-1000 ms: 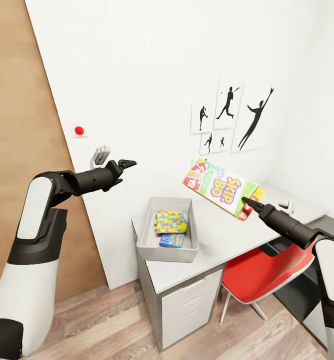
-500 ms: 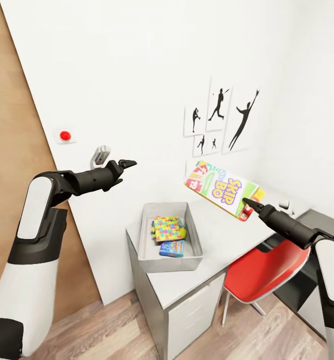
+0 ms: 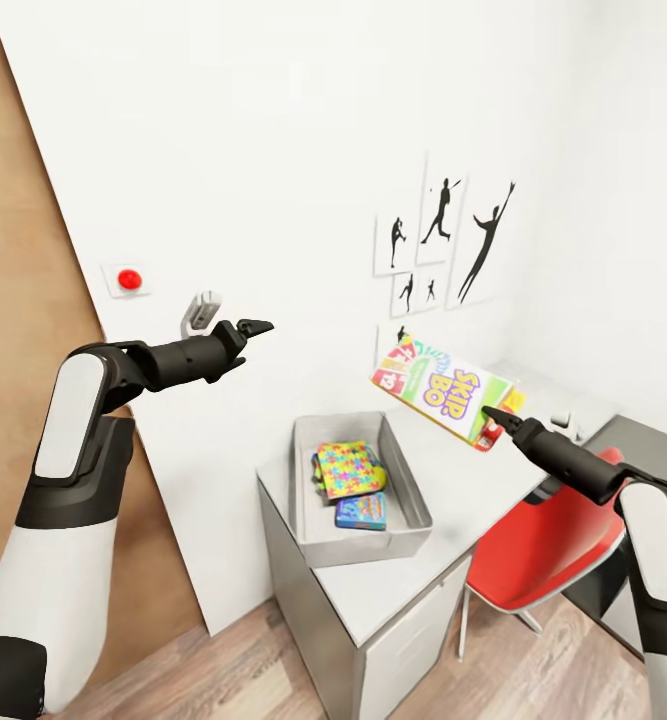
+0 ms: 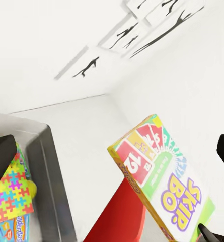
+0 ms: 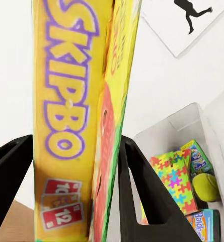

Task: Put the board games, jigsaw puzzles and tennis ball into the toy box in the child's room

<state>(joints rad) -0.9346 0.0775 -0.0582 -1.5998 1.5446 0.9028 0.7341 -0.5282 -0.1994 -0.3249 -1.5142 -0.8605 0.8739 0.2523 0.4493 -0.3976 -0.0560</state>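
Cardboard Skip-Bo box [image 3: 441, 391], flat and glossy, sits pinched in our right gripper [image 3: 493, 416], above the table [image 3: 453, 520] beside the thin-walled grey toy box [image 3: 318, 530] holding a jigsaw puzzle [image 3: 348, 468] and tennis ball [image 5: 206, 186]. Our left gripper [image 3: 250, 327] looks open, empty.

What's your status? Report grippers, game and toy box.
Right gripper shut on Skip-Bo box, held above the table. Left gripper raised, empty. Toy box holds puzzle, tennis ball. Path clear.

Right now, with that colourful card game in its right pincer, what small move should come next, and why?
Probably carry the yellow-green Skip-Bo box, clamped in the right pincer, across toward the light grey toy box; it hangs beside the box, not above its opening.
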